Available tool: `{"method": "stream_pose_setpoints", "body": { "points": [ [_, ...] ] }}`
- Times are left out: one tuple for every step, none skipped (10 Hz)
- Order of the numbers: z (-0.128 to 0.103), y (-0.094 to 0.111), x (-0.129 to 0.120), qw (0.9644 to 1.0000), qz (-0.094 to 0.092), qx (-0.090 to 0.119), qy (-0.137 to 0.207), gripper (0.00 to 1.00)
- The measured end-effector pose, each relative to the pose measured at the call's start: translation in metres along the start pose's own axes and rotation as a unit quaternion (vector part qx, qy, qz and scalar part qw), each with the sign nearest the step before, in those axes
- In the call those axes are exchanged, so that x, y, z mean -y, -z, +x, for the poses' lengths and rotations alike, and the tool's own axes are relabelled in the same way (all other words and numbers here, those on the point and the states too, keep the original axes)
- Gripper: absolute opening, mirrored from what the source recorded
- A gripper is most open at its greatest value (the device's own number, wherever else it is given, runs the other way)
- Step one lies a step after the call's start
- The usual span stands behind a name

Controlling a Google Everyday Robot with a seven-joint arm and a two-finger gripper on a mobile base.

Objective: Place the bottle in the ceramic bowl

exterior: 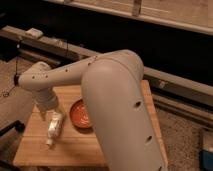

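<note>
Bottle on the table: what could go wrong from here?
The end effector hangs right over the bottle, which lies on its side on the table; an off-centre grasp could roll it away. The arm hides part of the ceramic bowl, so placement may be misjudged.

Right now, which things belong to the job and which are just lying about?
Job: bottle, lying on the wooden table; orange ceramic bowl beside it; pincer, at the bottle's far end.
Lying about: white object on the far ledge; blue item, right edge.
</note>
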Motion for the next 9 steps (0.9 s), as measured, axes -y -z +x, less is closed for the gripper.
{"method": "stream_pose_setpoints", "body": {
  "points": [
    [-0.001,-0.013,-0.007,0.9999,0.000,-0.009,0.006,0.65],
    [-0.004,-0.025,-0.005,0.9999,0.003,-0.014,0.006,0.65],
    [-0.005,-0.033,-0.003,0.9998,0.003,-0.019,0.006,0.65],
    [-0.006,-0.042,-0.006,0.9997,0.003,-0.024,0.008,0.65],
    [-0.006,-0.049,-0.009,0.9995,0.003,-0.029,0.011,0.65],
    [-0.005,-0.053,-0.009,0.9994,0.003,-0.033,0.011,0.65],
    [-0.005,-0.054,-0.010,0.9992,-0.005,-0.037,0.012,0.65],
    [-0.005,-0.054,-0.012,0.9990,-0.015,-0.039,0.013,0.65],
    [-0.006,-0.053,-0.013,0.9988,-0.024,-0.041,0.012,0.65]
  ]
}}
